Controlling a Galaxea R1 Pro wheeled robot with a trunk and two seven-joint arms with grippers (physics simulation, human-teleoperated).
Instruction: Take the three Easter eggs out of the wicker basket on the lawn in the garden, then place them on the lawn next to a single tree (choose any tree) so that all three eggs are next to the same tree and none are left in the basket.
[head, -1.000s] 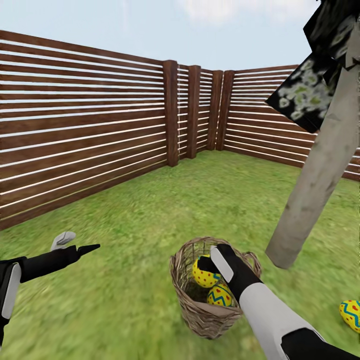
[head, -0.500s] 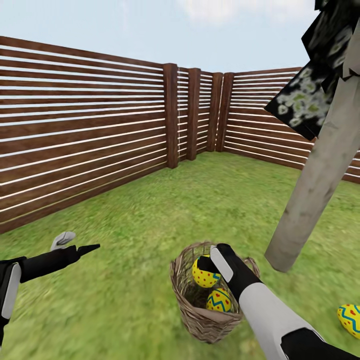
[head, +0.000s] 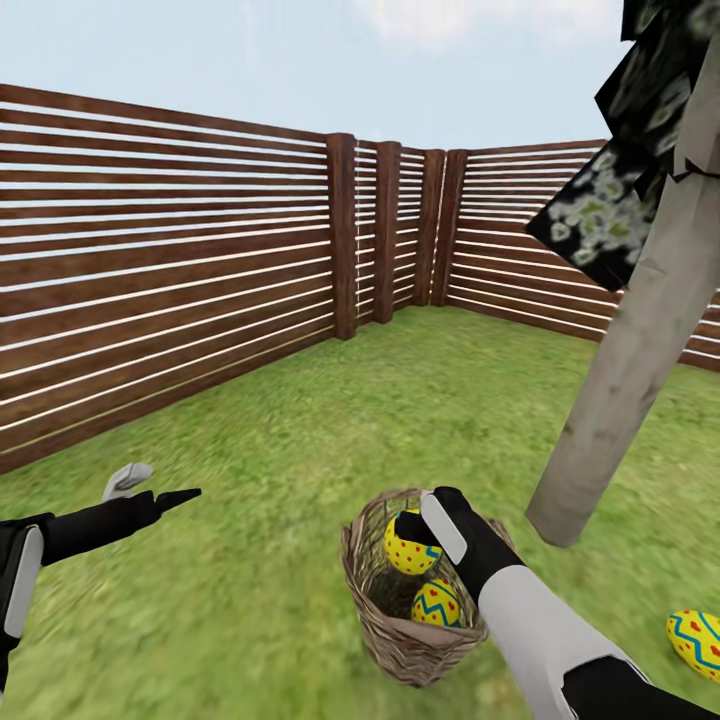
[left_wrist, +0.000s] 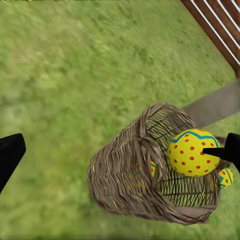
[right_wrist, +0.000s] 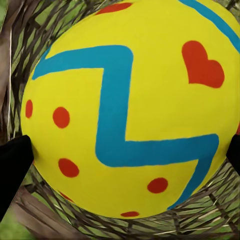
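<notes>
Easter eggs, three, bright yellow with blue zigzag bands and red dots or hearts: I am holding one, the red-dotted egg, in my right gripper, whose fingers are pressing on its two sides at the mouth of the brown, loosely woven wicker basket; in the right wrist view the egg is sitting squarely between the dark fingertips, weave behind it. A second egg with a blue zigzag is lying lower in the basket, awaiting its turn. A third egg is resting on the grass, near the foot of the straight grey-beige tree trunk, which I judge is serving as the chosen spot. The basket is standing on the lawn just beside that trunk, so I am judging the carry to be short. My left gripper is hanging idle off to the left, fingers spread wide and holding nothing, well apart from the basket. Ground: mottled green lawn, flat. Enclosure: brown wooden fence of horizontal slats with thick posts, meeting at a corner ahead; dark blackish-green foliage overhead, pale sky above.
</notes>
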